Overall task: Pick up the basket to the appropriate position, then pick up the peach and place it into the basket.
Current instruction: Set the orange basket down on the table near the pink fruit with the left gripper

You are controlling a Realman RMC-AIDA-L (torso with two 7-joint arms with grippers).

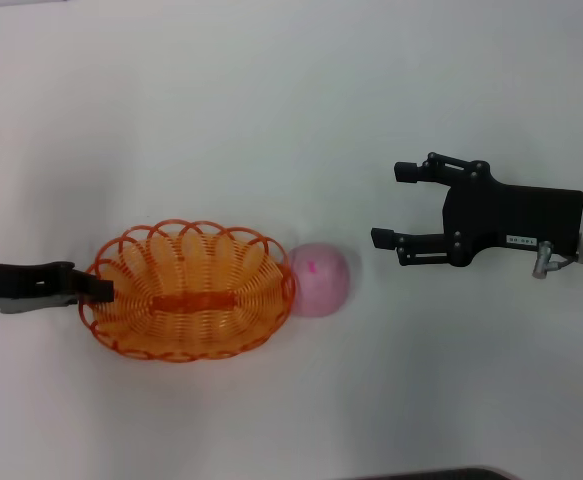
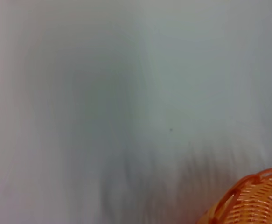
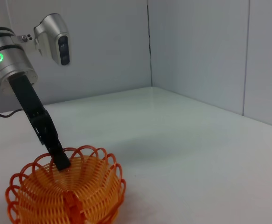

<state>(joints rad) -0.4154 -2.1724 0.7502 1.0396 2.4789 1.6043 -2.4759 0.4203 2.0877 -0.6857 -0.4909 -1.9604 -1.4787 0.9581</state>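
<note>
The orange openwork basket (image 1: 211,262) rests on the white table, left of centre. My left gripper (image 1: 101,289) comes in from the left and is shut on the basket's left rim. The right wrist view shows the left gripper (image 3: 61,161) pinching that scalloped rim of the basket (image 3: 66,196). A corner of the basket (image 2: 254,200) also shows in the left wrist view. The pale pink peach (image 1: 319,278) sits against the basket's right end. My right gripper (image 1: 390,205) hovers open to the right of the peach, a little farther back, holding nothing. The right wrist view does not show the peach.
The white table (image 1: 271,100) spreads around both objects. Grey walls (image 3: 196,51) meeting in a corner stand beyond the table in the right wrist view. A dark edge (image 1: 441,474) runs along the near side of the table.
</note>
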